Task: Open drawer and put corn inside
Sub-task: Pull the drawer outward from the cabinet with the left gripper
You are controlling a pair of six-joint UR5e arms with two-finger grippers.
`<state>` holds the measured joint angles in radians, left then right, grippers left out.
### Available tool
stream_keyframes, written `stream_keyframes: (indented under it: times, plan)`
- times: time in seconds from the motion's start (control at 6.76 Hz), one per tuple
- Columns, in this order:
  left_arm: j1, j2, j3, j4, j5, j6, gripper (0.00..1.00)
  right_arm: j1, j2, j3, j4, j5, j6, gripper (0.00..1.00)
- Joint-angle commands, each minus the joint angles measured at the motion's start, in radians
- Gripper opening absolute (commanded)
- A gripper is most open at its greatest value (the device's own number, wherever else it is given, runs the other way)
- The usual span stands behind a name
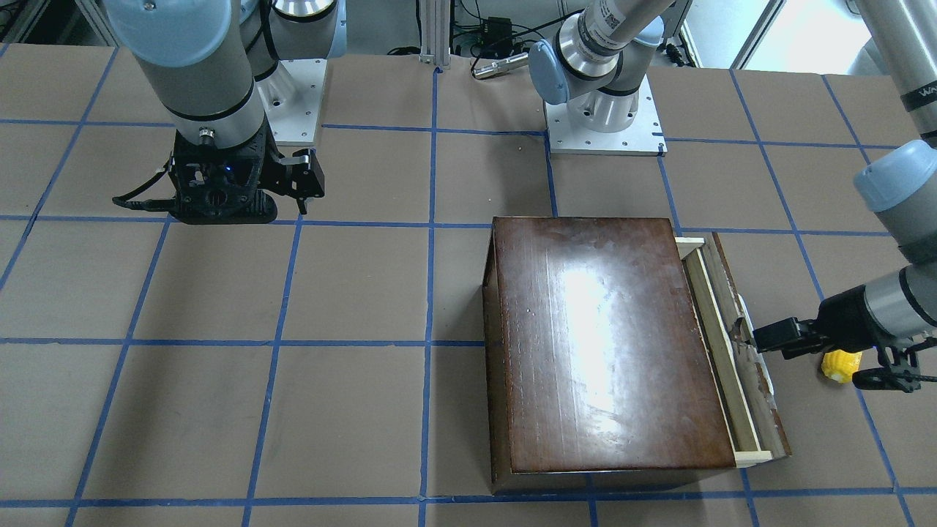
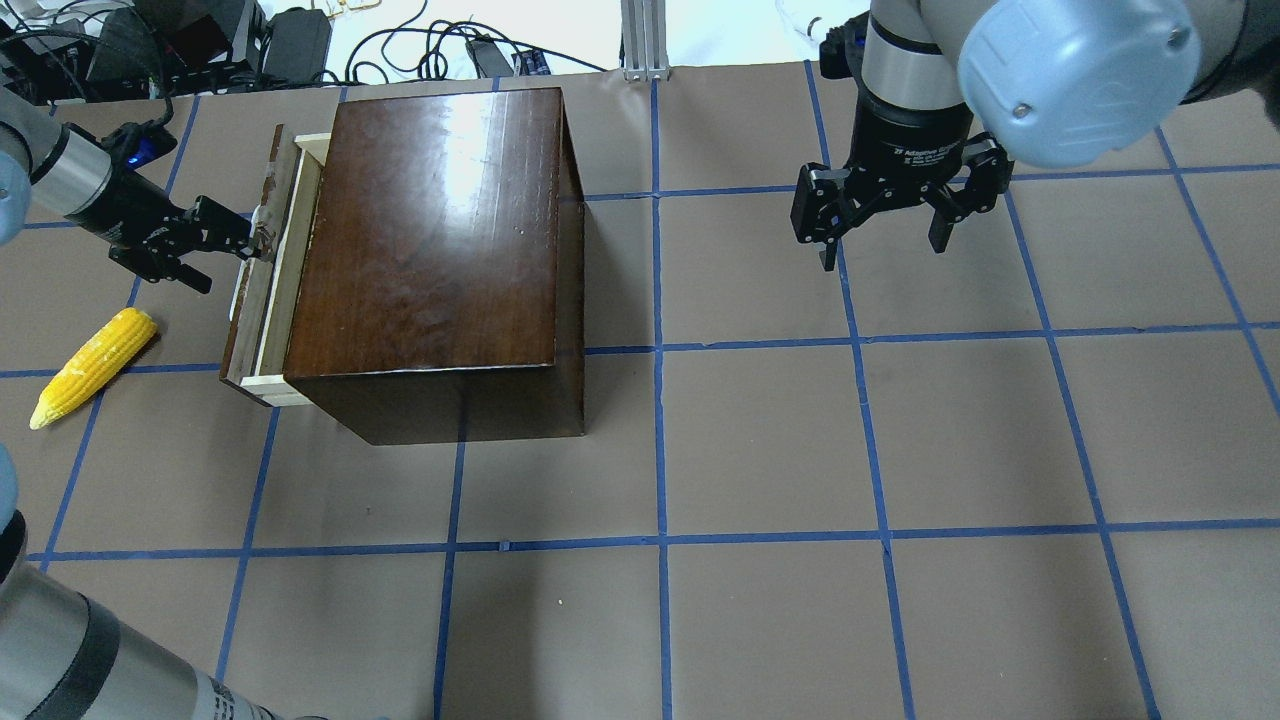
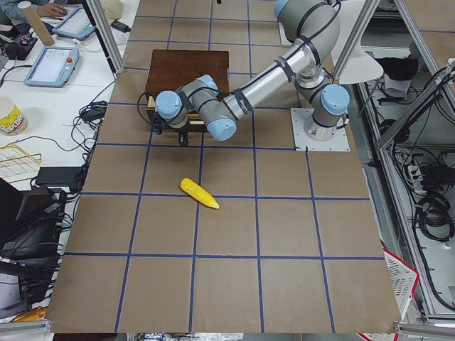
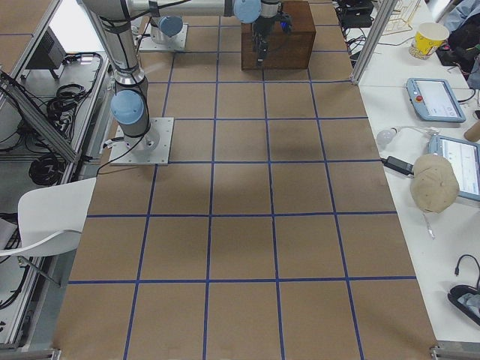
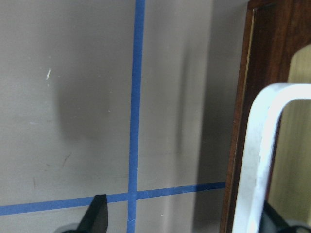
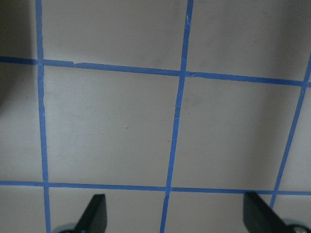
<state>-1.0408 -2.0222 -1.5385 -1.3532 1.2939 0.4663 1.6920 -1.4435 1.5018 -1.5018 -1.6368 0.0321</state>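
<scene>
One weak point: left gripper is spread, white handle apparently only hooked, so it may slip. Drawer is barely out; corn lies on tabletop in its pull path. Right gripper hangs spread, well apart.

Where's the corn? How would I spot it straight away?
Find the big dark-brown wooden box on the table. Just off its slightly open drawer lies a corn cob, touching nothing. It is the only bright yellow thing there.
</scene>
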Motion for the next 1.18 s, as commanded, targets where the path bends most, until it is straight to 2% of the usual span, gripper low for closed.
stream_keyframes:
  times: [0.0, 1.04]
  plan:
    - [0.027, -0.001, 0.009, 0.0, 0.002, 0.0, 1.0, 0.0, 0.0, 0.0, 0.0, 0.0, 0.0, 1.0]
    - [0.038, -0.007, 0.011, 0.022, 0.016, 0.002, 1.0, 0.0, 0.0, 0.0, 0.0, 0.0, 0.0, 1.0]
